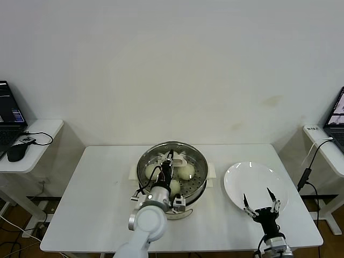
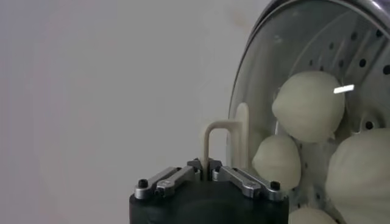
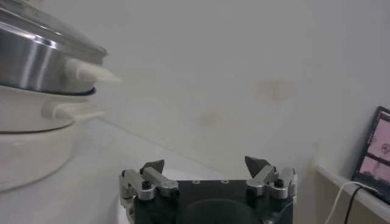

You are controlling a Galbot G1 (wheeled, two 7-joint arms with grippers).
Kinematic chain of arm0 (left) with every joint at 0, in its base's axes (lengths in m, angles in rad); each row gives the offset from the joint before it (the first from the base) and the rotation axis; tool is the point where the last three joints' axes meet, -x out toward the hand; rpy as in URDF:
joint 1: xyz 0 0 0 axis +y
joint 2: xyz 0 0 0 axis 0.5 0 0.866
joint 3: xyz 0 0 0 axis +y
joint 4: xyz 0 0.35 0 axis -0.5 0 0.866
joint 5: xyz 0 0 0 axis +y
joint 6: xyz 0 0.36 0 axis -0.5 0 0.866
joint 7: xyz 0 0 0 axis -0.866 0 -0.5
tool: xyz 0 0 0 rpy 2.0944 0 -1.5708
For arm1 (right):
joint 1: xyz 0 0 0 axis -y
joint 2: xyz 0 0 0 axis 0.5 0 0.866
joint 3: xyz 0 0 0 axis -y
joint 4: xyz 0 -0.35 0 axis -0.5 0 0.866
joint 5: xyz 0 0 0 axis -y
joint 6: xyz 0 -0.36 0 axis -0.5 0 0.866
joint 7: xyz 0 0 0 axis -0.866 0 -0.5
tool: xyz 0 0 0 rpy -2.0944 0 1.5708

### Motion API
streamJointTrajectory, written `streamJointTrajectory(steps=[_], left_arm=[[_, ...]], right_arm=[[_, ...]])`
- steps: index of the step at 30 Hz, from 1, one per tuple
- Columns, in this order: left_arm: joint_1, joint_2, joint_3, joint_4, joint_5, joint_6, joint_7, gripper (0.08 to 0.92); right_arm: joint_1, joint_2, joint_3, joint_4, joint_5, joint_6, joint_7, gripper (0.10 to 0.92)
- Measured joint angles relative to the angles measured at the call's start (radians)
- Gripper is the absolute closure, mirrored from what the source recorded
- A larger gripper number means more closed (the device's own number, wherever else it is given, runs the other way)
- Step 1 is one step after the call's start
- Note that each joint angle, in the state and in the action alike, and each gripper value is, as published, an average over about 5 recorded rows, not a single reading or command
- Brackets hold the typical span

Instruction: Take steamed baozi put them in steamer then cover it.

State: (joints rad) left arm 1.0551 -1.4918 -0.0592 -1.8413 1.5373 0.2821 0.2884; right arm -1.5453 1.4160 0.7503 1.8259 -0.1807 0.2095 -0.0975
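Evidently the left tool (image 2: 208, 172) pinched the round clear glass cover's (image 2: 268, 85) cream handle (image 2: 214, 141), seating it on the shiny steel steamer (image 1: 172, 173) over the cream-white baozi (image 2: 308, 106), while the right tool (image 1: 262, 203) waited wide open and empty.

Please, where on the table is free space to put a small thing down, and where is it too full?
Free: the table between its left edge and the steamer, and the strip behind the plate. Crowded: the middle, where the left pincer is shut on the lid handle above the buns; the open right pincer hovers over the plate.
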Motion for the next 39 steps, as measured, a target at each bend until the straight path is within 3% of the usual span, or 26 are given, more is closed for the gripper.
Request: streamJointTrajectory(steps=[16,19,31,39], left_arm=[[0.008,-0.006,0.003,-0.007,0.005,-0.015,0.007,0.865],[0.017,-0.006,0.003,-0.017,0.004,-0.015,0.006,0.829],[0.091,0.030,0.000,-0.124,-0.036,-0.016,-0.010,0.488],[0.238,0.088,-0.059,-0.278,-0.153,-0.026,-0.060,0.256]], right_arm=[[-0.004,-0.002,-0.003,0.002,-0.003,-0.001,-0.002,0.203],[-0.004,-0.002,-0.005,0.002,-0.004,-0.001,-0.002,0.203],[-0.008,0.002,-0.011,0.002,-0.009,-0.003,-0.003,0.202],[-0.014,-0.001,-0.010,0.001,-0.005,-0.003,-0.004,0.203]])
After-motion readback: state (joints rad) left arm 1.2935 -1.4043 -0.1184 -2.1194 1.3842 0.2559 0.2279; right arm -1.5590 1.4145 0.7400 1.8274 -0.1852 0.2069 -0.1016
